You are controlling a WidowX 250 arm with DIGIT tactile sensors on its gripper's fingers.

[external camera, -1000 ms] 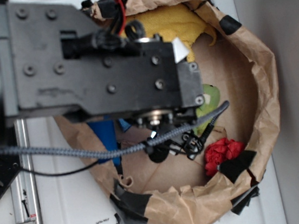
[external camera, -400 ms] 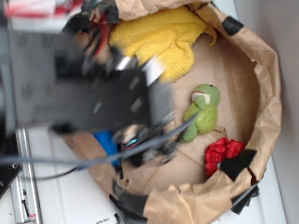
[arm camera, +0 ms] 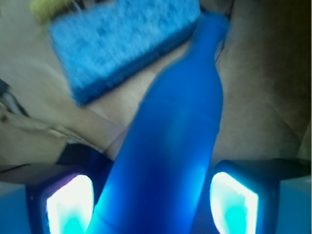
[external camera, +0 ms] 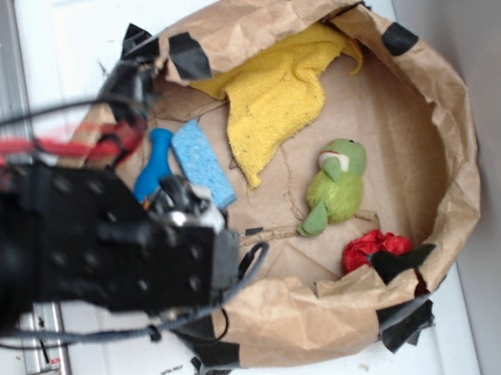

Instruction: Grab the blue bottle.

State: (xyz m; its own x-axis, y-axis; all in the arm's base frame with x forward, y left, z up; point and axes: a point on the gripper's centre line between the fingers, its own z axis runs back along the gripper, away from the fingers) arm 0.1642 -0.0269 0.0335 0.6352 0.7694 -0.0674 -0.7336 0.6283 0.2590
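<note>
Blue bottle point(arm camera: 170, 141): smooth saturated-blue plastic, lying on the brown paper floor of the paper enclosure point(external camera: 439, 82) at its left side, neck pointing to the upper edge of the exterior view point(external camera: 154, 163). Light-blue sponge point(external camera: 202, 163): flat, porous, rectangular, just beside the bottle on its right in the exterior view; upper left of the wrist view. Gripper point(arm camera: 152, 197): spread apart, one pad point(arm camera: 68, 204) at lower left and one at lower right of the wrist view, bottle body between them; contact cannot be told. Robot arm point(external camera: 85, 253): black, covering the lower left of the exterior view and the bottle's lower part. Yellow cloth point(external camera: 275, 93): crumpled, upper centre. Green plush toy point(external camera: 334, 186): right of centre. Red object point(external camera: 372, 247): lower right, near the wall. Table point(external camera: 59, 46): white.
</note>
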